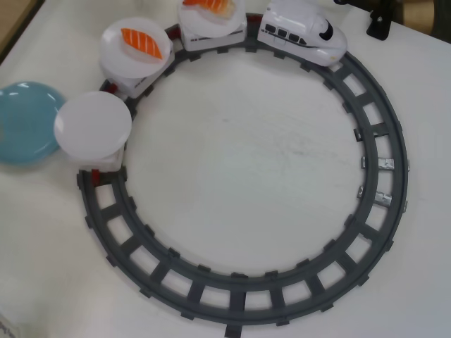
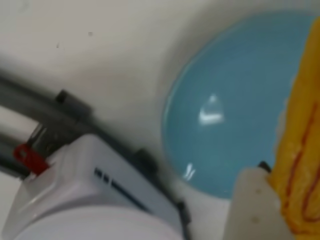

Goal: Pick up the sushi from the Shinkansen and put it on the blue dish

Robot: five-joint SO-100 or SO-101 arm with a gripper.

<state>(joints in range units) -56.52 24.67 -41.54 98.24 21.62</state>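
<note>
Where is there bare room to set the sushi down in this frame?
The blue dish is bare apart from its right edge, which the empty white plate overlaps in the overhead view. The table inside the track ring is clear. The salmon plate and shrimp plate are occupied.

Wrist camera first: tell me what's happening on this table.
In the wrist view, the yellow egg sushi sits at the right edge against a white gripper finger, over the blue dish. Whether it is still gripped is unclear. In the overhead view, the train stands on the round track; its last car's white plate is bare beside the dish.
</note>
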